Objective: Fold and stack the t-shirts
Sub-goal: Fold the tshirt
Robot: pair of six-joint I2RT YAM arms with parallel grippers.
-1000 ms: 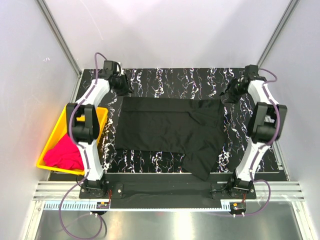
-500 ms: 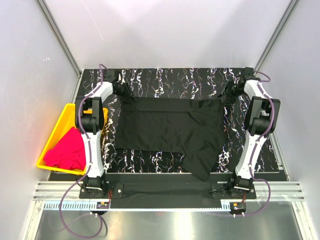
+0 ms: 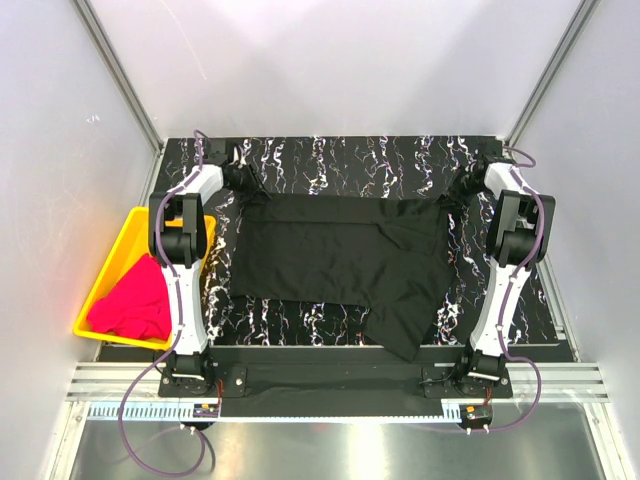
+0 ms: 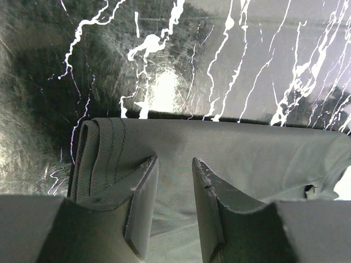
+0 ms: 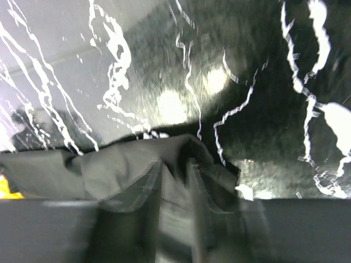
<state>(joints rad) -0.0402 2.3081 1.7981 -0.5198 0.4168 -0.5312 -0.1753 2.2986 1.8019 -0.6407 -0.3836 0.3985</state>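
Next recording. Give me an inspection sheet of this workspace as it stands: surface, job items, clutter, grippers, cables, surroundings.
Surface: black table with white veins.
Job's things: black t-shirt spread out, far side folded in, one part trailing toward the near edge; pink t-shirt crumpled in the yellow tray; nothing stacked yet.
Clutter: nothing seen.
Grippers: left gripper at the black shirt's far left corner, fingers apart over the hem; right gripper at the far right corner, cloth bunched at its fingers, view blurred, grip unclear.
Cables: purple cables run along both arms and loop by the bases, off the cloth.
Surroundings: white walls; metal rail along the near edge.
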